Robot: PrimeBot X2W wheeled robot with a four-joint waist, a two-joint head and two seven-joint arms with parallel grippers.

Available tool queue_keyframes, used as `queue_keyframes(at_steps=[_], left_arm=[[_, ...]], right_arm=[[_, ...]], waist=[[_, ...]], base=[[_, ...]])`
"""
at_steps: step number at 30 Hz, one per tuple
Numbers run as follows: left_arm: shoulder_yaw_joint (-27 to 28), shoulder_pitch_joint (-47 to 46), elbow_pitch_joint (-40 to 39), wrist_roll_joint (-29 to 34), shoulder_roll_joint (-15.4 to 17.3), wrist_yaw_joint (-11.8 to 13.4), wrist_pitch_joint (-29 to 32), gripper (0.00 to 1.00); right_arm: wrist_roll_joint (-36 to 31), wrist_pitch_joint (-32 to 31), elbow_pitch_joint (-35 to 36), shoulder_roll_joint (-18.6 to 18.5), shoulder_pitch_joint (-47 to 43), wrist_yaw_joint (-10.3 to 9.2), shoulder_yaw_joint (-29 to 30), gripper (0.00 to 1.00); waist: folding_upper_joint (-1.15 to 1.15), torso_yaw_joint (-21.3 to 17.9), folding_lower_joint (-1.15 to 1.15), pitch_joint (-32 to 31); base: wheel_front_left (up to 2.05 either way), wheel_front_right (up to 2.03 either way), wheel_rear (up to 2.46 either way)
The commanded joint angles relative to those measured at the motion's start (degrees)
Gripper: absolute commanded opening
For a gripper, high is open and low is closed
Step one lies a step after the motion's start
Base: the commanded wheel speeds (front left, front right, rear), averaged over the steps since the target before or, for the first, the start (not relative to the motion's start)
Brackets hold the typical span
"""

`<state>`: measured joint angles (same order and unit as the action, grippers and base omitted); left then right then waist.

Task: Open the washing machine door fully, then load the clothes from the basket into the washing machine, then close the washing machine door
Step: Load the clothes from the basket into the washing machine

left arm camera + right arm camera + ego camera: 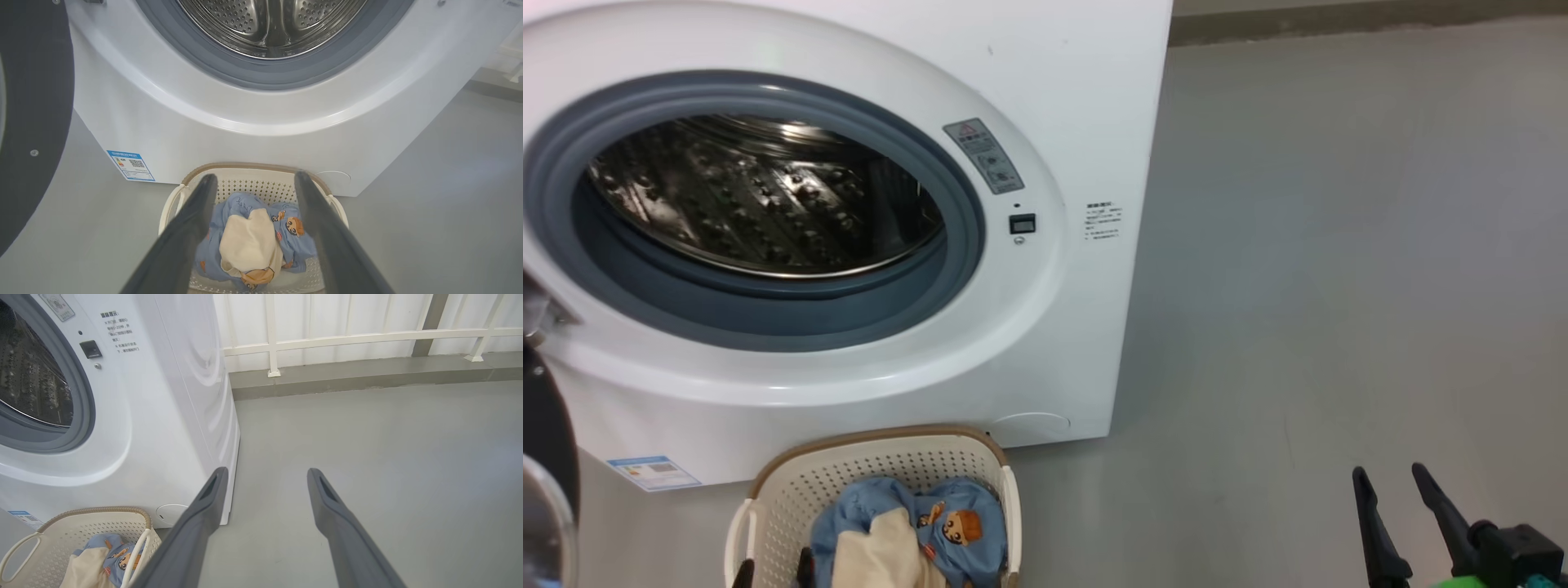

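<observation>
Clothes [261, 249] lie heaped in the basket [245, 166] at the bottom centre of the left wrist view, the cream cloth [247, 237] on top of the blue bear-print fabric [296, 245]. The basket stands on the floor [429, 204] just before the washing machine [204, 134]. The washing machine door [36, 102] is swung wide at the frame's left edge, so the drum [269, 24] at the top is open to the load. The left gripper [255, 176] hangs above the heap, its fingers [188, 228] spread apart and empty, the pile showing between them. The right gripper [1388, 470], likewise apart and holding nothing, sits at the lower right of the head view over bare floor. The step in hand looks to be the pick. It should go best with a straight descent onto the middle of the pile, clear of the rim, and a deep pinch that gathers both layers. A shallow nip on the cream cloth alone may leave the blue piece behind.
</observation>
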<state>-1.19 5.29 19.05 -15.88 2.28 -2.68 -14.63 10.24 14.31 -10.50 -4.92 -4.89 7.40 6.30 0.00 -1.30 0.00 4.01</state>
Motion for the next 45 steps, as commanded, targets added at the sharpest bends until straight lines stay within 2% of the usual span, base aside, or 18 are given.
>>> queue_keyframes(at_steps=[1, 17, 31, 38, 45], left_arm=[[1.5, -2.8, 0.1, 0.2, 0.6, -0.3, -0.4, 1.0], [0.9, -17.6, 22.7, 1.0, 1.1, -1.1, -0.4, 1.0], [2.1, -31.6, 44.2, 0.8, 3.6, 1.8, 0.7, 1.0], [2.4, -36.0, 50.1, 0.0, 4.2, 2.4, 0.3, 1.0], [2.4, -38.0, 52.6, -0.6, 4.9, 2.7, 0.1, 1.0]], right_arm=[[0.4, 0.7, 1.3, -0.6, 2.4, 0.09, -1.5, 1.0], [1.4, 0.7, 1.7, -0.3, 7.4, 0.09, -2.5, 1.0], [2.3, 0.7, 2.4, -0.3, 13.0, 0.09, -3.8, 1.0], [2.7, 0.7, 2.8, -0.7, 15.1, 0.09, -3.8, 1.0], [2.7, 0.7, 3.3, -0.7, 16.2, 0.09, -3.9, 1.0]], waist=[[0.0, -1.1, 0.0, 1.1], [0.0, -7.6, 0.0, 11.2], [0.0, -11.0, 0.0, 22.8], [0.0, -11.1, 0.0, 26.5], [0.0, -10.9, 0.0, 28.8]], base=[[0.0, 0.0, 0.0], [0.0, 0.0, 0.0], [0.0, 0.0, 0.0], [0.0, 0.0, 0.0], [0.0, 0.0, 0.0]])
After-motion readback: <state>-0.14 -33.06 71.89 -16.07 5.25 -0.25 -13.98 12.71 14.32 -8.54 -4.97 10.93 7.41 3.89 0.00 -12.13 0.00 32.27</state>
